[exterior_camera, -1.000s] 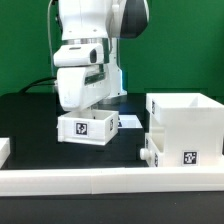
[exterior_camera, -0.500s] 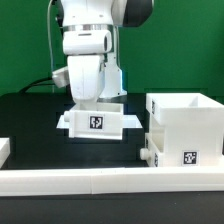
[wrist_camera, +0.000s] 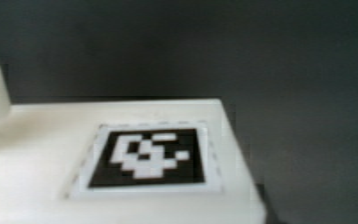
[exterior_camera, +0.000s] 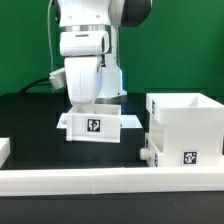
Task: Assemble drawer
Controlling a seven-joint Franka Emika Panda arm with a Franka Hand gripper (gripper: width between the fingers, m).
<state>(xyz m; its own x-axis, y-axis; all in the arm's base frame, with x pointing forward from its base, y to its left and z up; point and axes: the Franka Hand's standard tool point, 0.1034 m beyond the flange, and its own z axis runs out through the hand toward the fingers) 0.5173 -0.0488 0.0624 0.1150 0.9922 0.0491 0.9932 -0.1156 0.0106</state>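
A shallow white tray (exterior_camera: 95, 126) with a black-and-white tag on its near wall sits left of centre in the exterior view. My gripper (exterior_camera: 90, 106) reaches down into it from above, shut on its wall; the fingertips are hidden by the tray. The wrist view shows the tray's tagged face (wrist_camera: 149, 155) close up, with no fingers in sight. The large white box shell (exterior_camera: 188, 122) stands at the exterior view's right, open at the top. A knobbed white part (exterior_camera: 148, 154) sticks out at its lower left side.
A long low white border rail (exterior_camera: 100, 181) runs along the front. A small white piece (exterior_camera: 4, 149) shows at the exterior view's left edge. The black table (exterior_camera: 30, 120) lies around the tray, and cables hang behind the arm.
The arm rose a little and the tray went with it, turning so it looks wider. Over the last half second it only shifted slightly.
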